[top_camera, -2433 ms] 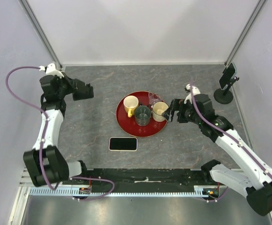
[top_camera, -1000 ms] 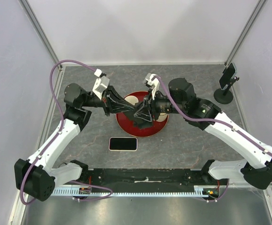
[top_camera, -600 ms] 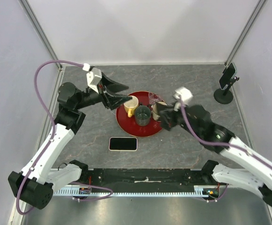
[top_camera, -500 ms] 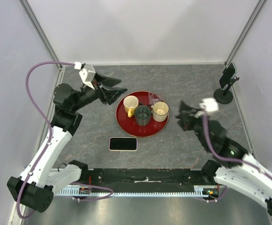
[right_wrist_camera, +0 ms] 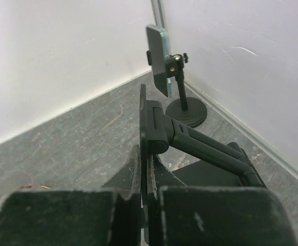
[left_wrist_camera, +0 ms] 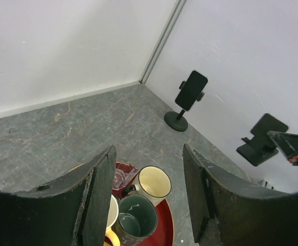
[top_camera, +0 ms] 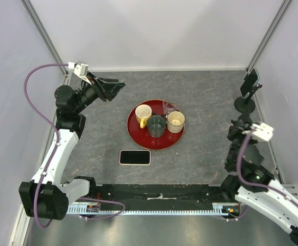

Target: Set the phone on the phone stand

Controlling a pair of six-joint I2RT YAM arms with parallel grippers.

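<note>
The phone [top_camera: 135, 157] lies flat, dark screen up, on the grey table in front of the red tray [top_camera: 138, 139]. My right gripper [top_camera: 239, 134] is at the right side of the table, shut on the thin back plate of a black folding phone stand [right_wrist_camera: 200, 146]. In the right wrist view the two fingers [right_wrist_camera: 133, 169] pinch that plate edge-on, right gripper [right_wrist_camera: 144, 156]. My left gripper [top_camera: 114, 88] hangs open over the far left of the table with nothing between its fingers [left_wrist_camera: 100, 179], left gripper [left_wrist_camera: 149, 171]. The held stand [left_wrist_camera: 264, 137] also shows in the left wrist view.
The tray holds a yellow mug [top_camera: 143, 115], a dark green mug [top_camera: 156, 126], a cream mug [top_camera: 175, 121] and a clear glass [top_camera: 168, 107]. A round-based pole stand [top_camera: 246, 100] with a phone-like slab clamped in it stands in the far right corner by the wall.
My right arm has swung from the tray to the right side of the table and is now shut. My left arm has drawn back toward the far left corner and its jaws have opened.
</note>
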